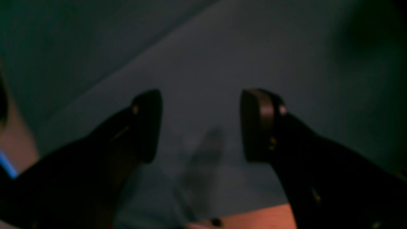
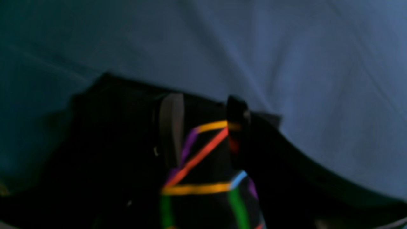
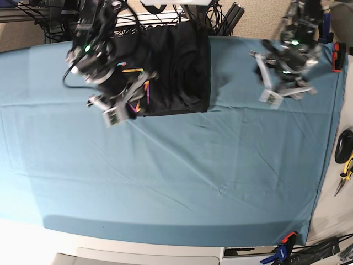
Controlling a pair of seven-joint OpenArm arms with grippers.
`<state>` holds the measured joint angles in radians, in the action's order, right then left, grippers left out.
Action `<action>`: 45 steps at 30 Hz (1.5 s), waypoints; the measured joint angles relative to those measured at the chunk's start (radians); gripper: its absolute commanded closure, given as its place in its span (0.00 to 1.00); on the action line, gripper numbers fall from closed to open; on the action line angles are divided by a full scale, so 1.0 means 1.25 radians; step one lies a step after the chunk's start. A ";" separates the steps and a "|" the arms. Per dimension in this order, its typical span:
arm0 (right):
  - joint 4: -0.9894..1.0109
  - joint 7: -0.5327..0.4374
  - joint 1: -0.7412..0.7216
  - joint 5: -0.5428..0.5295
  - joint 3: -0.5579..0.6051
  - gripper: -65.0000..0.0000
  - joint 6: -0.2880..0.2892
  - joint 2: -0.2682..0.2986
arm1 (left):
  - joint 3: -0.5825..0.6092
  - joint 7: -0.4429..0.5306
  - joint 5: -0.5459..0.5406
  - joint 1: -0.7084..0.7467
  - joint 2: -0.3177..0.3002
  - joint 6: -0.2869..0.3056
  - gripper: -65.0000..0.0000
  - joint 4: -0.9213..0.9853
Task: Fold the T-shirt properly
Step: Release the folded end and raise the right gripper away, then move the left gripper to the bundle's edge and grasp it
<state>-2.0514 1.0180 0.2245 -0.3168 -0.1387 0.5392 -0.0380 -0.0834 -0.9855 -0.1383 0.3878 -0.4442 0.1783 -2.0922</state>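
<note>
Teal cloth (image 3: 176, 176) covers the worktop; the T-shirt (image 3: 176, 69) lies folded at its far edge. My right tool (image 2: 203, 130) straddles the rainbow print, jaws parted — my left tool (image 1: 201, 125) hangs part open, well apart.

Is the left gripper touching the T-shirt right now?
Apart. The base view shows the left gripper over bare teal cloth, well to the side of the T-shirt; its wrist view shows open jaws with only cloth between.

The T-shirt (image 3: 176, 72) lies on the cloth (image 3: 165, 176) at the table's far edge, left of centre.
</note>
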 measured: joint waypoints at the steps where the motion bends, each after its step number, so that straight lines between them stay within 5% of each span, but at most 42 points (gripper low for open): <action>1: 0.038 0.003 -0.020 -0.025 -0.023 0.64 0.000 0.003 | -0.034 0.002 -0.038 0.012 0.001 0.003 0.43 0.000; 8: 0.268 0.130 -0.150 -0.270 -0.153 0.54 -0.003 0.033 | -0.134 0.012 -0.169 0.046 0.007 0.046 0.43 0.000; 19: 0.413 0.179 -0.184 -0.365 -0.166 0.51 -0.005 0.092 | -0.135 0.014 -0.256 0.055 0.096 0.086 0.43 0.000; 31: 0.413 0.221 -0.182 -0.397 -0.166 0.51 -0.005 0.092 | -0.135 -0.013 -0.391 0.117 0.098 0.125 0.43 0.000; 42: 0.416 0.242 -0.175 -0.401 -0.161 0.89 -0.005 0.090 | -0.136 -0.056 -0.522 0.143 0.098 0.181 0.43 0.000; 45: 0.416 0.243 -0.175 -0.401 -0.161 0.93 -0.005 0.090 | -0.136 -0.076 -0.586 0.167 0.098 0.211 0.43 0.000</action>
<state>-1.5311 1.3212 0.0055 -0.8177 -0.3393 0.5331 0.0742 -0.2527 -1.0809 -0.8703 0.5961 -0.3214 0.4419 -2.0922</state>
